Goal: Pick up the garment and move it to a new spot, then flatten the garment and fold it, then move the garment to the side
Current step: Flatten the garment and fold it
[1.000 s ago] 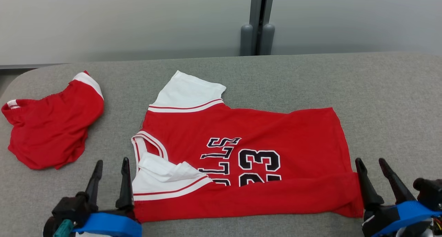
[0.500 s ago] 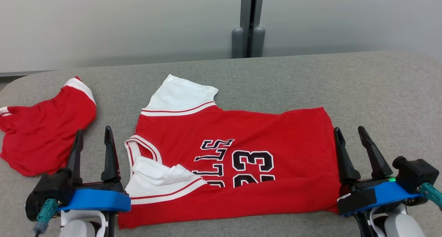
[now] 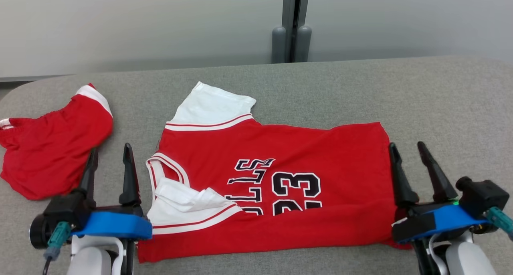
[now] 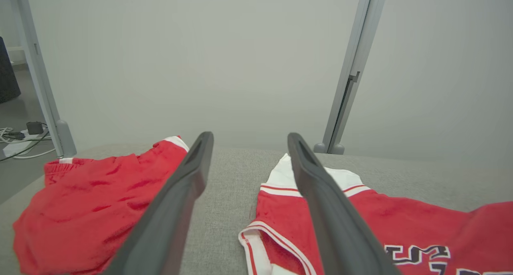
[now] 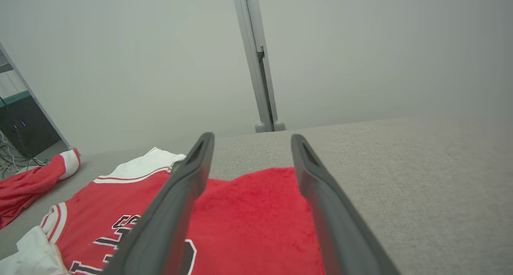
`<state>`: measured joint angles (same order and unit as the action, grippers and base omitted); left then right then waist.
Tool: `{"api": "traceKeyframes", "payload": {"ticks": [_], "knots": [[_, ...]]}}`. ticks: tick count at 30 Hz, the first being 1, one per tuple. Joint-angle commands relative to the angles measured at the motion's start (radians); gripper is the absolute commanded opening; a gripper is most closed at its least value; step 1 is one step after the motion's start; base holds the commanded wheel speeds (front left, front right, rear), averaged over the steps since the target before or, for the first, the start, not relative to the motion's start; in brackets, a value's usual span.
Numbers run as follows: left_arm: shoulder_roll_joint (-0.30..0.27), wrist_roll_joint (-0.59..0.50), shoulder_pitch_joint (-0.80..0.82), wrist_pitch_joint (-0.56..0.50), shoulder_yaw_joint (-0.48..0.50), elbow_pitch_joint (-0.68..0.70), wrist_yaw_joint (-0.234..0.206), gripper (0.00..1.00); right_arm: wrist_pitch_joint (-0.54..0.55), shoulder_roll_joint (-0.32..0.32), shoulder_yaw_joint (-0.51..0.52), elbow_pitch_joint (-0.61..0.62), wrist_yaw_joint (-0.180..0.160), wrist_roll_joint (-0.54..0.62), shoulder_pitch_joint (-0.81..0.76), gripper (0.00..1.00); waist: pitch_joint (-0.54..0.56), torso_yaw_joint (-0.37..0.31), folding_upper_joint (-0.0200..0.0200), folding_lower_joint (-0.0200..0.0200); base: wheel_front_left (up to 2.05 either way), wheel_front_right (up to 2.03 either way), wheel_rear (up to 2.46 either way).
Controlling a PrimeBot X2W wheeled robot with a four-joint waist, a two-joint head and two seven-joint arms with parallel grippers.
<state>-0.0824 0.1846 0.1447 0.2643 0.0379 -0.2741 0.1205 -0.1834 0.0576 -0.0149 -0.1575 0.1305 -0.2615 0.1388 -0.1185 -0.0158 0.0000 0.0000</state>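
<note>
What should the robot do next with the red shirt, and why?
Probably lower both grippers and pinch the two ends of the shirt. The left gripper and right gripper stand open and empty, one beside each end, and the near edge is already folded over the number, so another fold seems next.

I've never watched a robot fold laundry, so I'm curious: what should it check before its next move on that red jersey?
1. Left gripper open and empty: ok.
2. Right gripper open and empty: ok.
3. Jersey lying flat: not ok; the near sleeve is bunched, and the near edge laps over the lettering.
4. Far sleeve spread out: ok.
5. Red shorts apart from the jersey: ok.
6. Right gripper touching the jersey: no.
</note>
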Motion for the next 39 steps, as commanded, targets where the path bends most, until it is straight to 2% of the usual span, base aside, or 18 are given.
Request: {"api": "traceKeyframes", "payload": {"ticks": [1,5,9,16,22,29,39], "knots": [[-0.004,-0.005,0.04,0.0,-0.002,-0.002,0.003,1.0,0.002,-0.001,0.024,-0.005,0.0,0.002,0.033,1.0,-0.011,0.002,0.0,0.0,0.0,0.0,0.0],[-0.035,-0.02,0.153,0.0,-0.044,-0.036,0.008,1.0,0.016,-0.003,0.061,-0.015,0.001,0.018,0.105,1.0,-0.05,-0.006,0.0,0.0,0.0,0.0,0.0],[-0.081,-0.003,0.321,-0.015,-0.083,-0.099,0.012,1.0,0.044,0.012,0.051,-0.013,0.001,0.038,0.192,1.0,-0.107,-0.029,0.0,0.0,0.0,0.0,0.0],[-0.193,0.118,0.629,-0.107,-0.183,-0.206,0.01,1.0,0.046,0.017,0.025,0.017,0.001,0.04,0.313,1.0,-0.245,-0.095,0.0,0.0,0.0,0.0,0.0],[-0.302,0.207,0.816,-0.22,-0.304,-0.304,0.01,1.0,0.019,0.007,-0.002,0.033,0.001,0.018,0.372,1.0,-0.352,-0.163,0.0,0.0,0.0,0.0,0.0],[-0.379,0.297,0.918,-0.357,-0.461,-0.445,0.01,1.0,-0.007,0.001,-0.012,0.044,0.0,0.001,0.399,1.0,-0.431,-0.215,0.0,0.0,0.0,0.0,0.0],[-0.416,0.45,0.914,-0.448,-0.583,-0.567,0.01,1.0,-0.016,-0.002,-0.008,0.037,0.001,-0.006,0.404,1.0,-0.459,-0.239,0.0,0.0,0.0,0.0,0.0]]}}
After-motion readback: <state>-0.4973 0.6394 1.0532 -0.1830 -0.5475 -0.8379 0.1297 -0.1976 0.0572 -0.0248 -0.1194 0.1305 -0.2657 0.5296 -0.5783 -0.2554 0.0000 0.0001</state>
